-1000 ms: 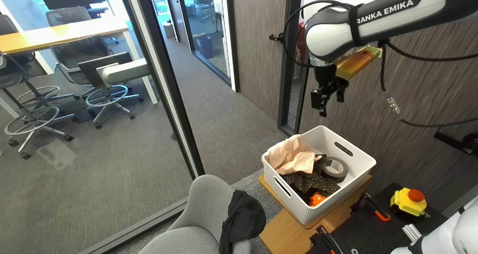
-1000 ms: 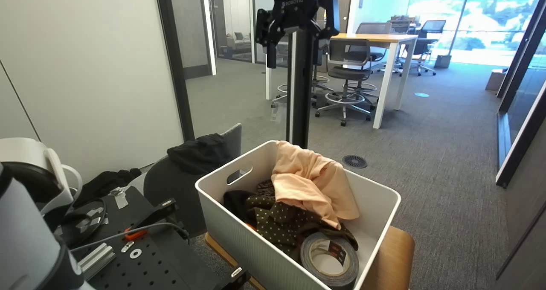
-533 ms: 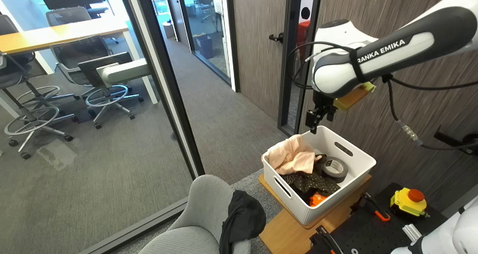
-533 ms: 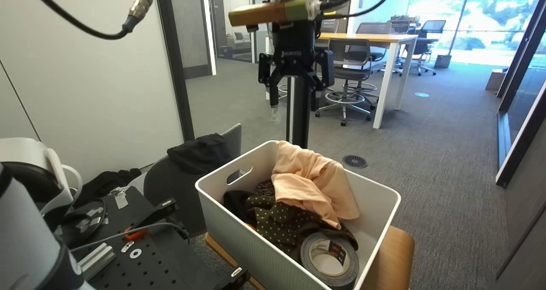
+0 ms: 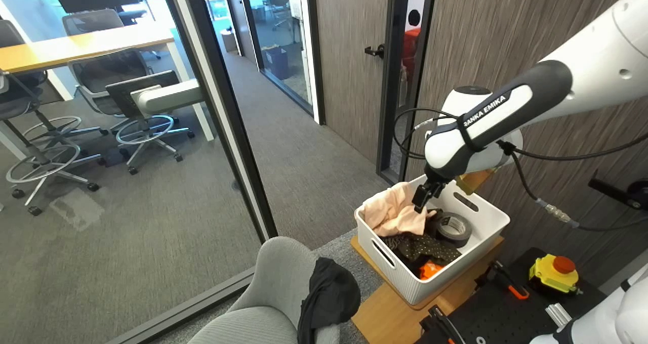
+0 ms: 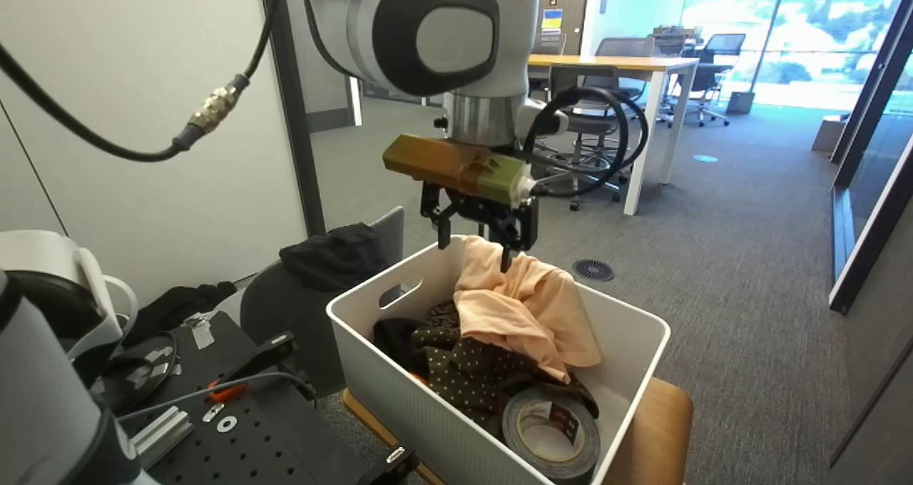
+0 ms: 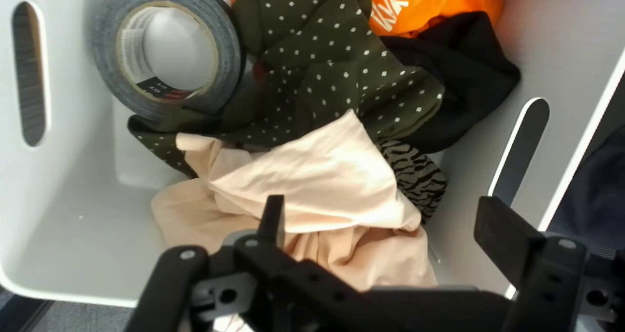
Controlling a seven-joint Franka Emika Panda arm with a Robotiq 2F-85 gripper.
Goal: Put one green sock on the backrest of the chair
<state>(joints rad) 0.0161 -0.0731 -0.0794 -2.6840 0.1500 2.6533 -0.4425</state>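
The green sock [image 7: 337, 73] is a limp dark olive cloth with white dots, lying in the white bin [image 7: 63, 200]. It also shows in both exterior views [image 5: 428, 247] [image 6: 463, 374]; a peach cloth [image 7: 317, 176] and a tape roll [image 7: 107, 44] cover parts of it. My gripper [image 7: 383, 215] is open and empty. In the exterior views it is low over the bin, above the peach cloth [image 5: 421, 203] [image 6: 475, 253]. The light grey chair [image 5: 283, 278] stands beside the bin, a black cloth [image 5: 331, 293] hanging over its backrest. The backrest also shows from behind [image 6: 285, 328].
The bin also holds an orange cloth [image 7: 439, 0], a black cloth [image 7: 473, 73] and a tiger-print cloth [image 7: 415, 180]. The bin stands on a wooden stool [image 5: 385, 313]. A black perforated plate [image 6: 242, 456] with tools is beside it. A glass partition post [image 5: 228, 116] rises behind the chair.
My gripper has come down from high above to just over the bin, staying open. The bin, its contents and the chair have not moved.
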